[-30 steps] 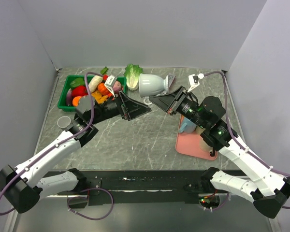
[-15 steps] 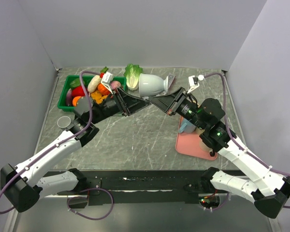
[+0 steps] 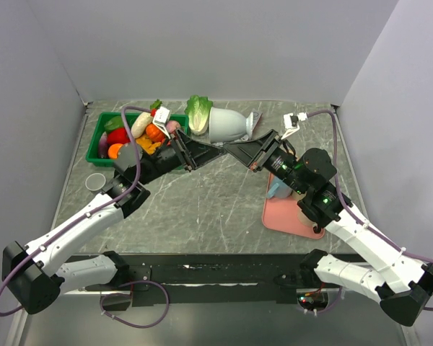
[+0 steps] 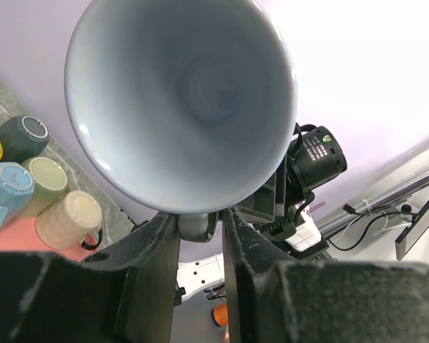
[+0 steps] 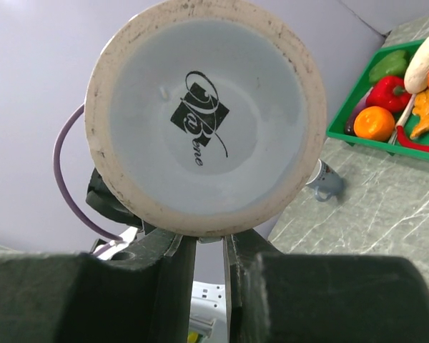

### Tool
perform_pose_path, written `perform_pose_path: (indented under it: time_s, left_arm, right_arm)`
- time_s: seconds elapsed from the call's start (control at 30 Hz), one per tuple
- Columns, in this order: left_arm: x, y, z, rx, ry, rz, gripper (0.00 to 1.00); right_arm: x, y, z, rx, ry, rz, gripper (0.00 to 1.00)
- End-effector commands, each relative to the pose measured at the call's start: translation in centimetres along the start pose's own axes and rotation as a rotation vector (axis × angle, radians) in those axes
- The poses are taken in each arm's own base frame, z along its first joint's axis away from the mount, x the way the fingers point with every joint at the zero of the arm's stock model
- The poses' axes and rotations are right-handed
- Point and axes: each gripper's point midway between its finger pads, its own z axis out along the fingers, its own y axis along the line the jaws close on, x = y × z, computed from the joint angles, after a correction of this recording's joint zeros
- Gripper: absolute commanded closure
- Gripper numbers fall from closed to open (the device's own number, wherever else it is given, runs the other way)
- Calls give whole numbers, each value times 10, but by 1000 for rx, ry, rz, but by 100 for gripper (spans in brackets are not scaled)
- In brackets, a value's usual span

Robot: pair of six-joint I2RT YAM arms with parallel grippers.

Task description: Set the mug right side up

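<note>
A pale grey-blue mug [image 3: 226,126] hangs on its side in the air above the back of the table. Its mouth [image 4: 179,93] faces the left wrist camera, and its base with a dark logo [image 5: 204,114] faces the right wrist camera. My left gripper [image 3: 215,148] comes in from the left, its jaws [image 4: 198,229] shut on the mug's handle just under the rim. My right gripper [image 3: 229,147] meets it from the right, also shut [image 5: 210,243] on the handle under the base. The two gripper tips almost touch.
A green bin [image 3: 101,133] of toy vegetables stands at the back left, with a lettuce [image 3: 198,112] beside it. A small grey cup [image 3: 95,182] lies near the left wall. A pink board [image 3: 289,216] with several mugs [image 4: 28,179] lies under my right arm.
My left gripper was already at the mug, and its wide-open jaws have closed round the handle. The right gripper and the mug have hardly moved.
</note>
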Motion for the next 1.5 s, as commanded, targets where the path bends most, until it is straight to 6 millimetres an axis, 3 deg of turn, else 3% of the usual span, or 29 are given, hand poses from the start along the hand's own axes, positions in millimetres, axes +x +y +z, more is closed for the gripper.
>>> perform_pose_path:
  time_s: [0.0, 0.1, 0.47, 0.73, 0.93, 1.17, 1.47]
  left_arm:
    - [-24, -24, 1, 46, -99, 29, 86]
    - [-25, -23, 1, 40, -104, 27, 99]
    - [-28, -12, -7, -32, -143, 71, 99]
    - [-21, 0, -11, -73, -123, 81, 99]
    - [-20, 5, -14, -100, -120, 98, 99]
    - [-25, 11, -16, -154, -136, 120, 99]
    - [-35, 39, -23, -327, -163, 168, 99]
  right_arm:
    - [-5, 32, -7, -125, -19, -22, 100]
    - [-3, 29, -7, -118, -10, -17, 100]
    - [2, 10, -6, -29, -1, 28, 99]
    - [-12, 16, -12, -26, -61, 25, 86]
    - [-14, 18, -13, -25, -75, 23, 68]
    - [-14, 4, -12, 34, -84, 31, 44]
    - [-6, -22, -5, 150, -48, 51, 38]
